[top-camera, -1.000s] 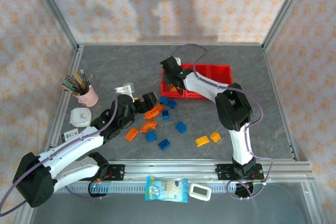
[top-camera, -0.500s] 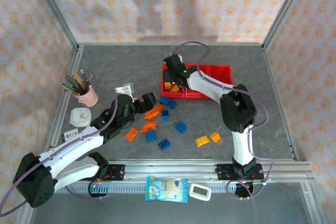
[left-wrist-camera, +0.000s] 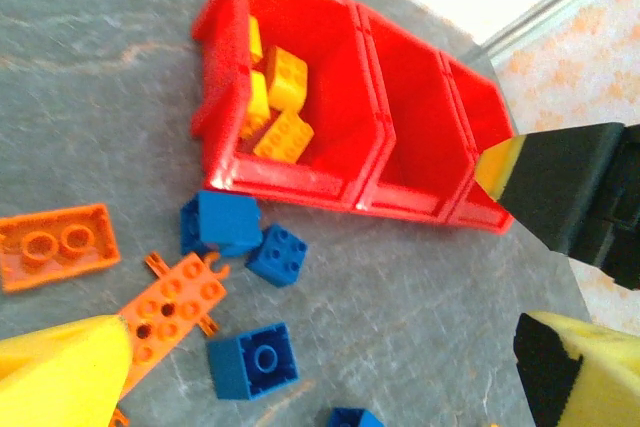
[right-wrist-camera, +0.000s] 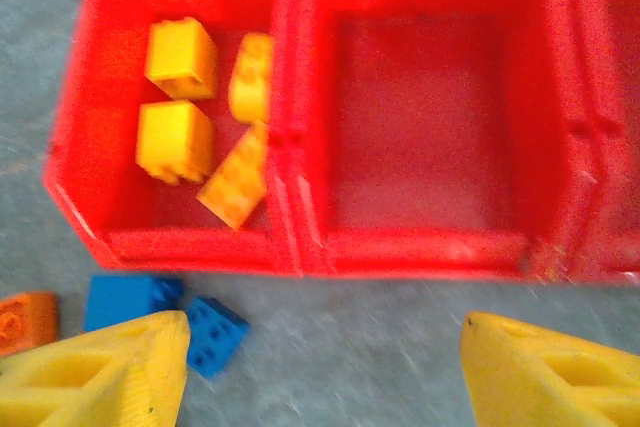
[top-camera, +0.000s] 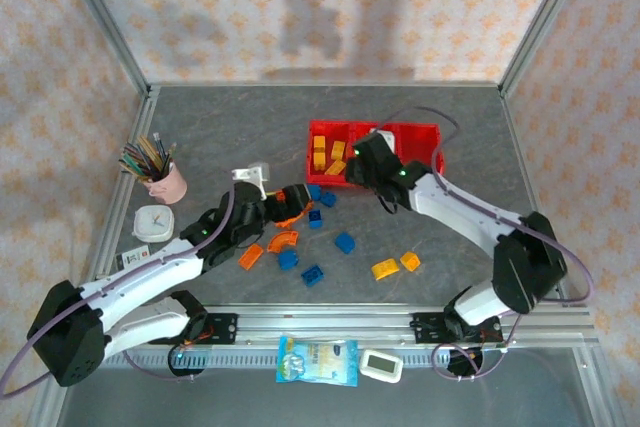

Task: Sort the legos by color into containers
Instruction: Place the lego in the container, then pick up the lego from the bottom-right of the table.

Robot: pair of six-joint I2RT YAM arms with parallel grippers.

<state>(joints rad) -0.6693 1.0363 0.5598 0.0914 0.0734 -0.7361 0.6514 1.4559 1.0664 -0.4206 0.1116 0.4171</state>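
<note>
The right gripper (right-wrist-camera: 322,372) is being held spread wide and empty just in front of the near wall of the bins (right-wrist-camera: 300,247). In the top view its wrist is being carried above the middle bin, part of which is being hidden by it. Four yellow bricks (right-wrist-camera: 178,59) are being held by the left bin, spread across it, and bare red floor is being shown in the middle bin. Two blue bricks (right-wrist-camera: 130,299) are being seen side by side on the table (right-wrist-camera: 380,327), just outside the left bin's near wall.

The left gripper (left-wrist-camera: 320,362) is likewise being held wide apart with nothing gripped, low over the scatter. Orange bricks (left-wrist-camera: 180,302) and blue ones are being framed between its fingers, and the straight line from it to the bins is being crossed by those blue bricks.

More blue and orange pieces, an arch (top-camera: 283,240) among them, are being seen loose near the middle of the table. A yellow pair (top-camera: 385,269) is being seen nearer the right arm.

Well off to the left, a pink cup (top-camera: 167,185) of pencils and a white clock (top-camera: 153,222) are being seen apart from the bricks. By the near rail, a packet (top-camera: 317,360) and a small white device (top-camera: 381,365) are being seen side by side.
</note>
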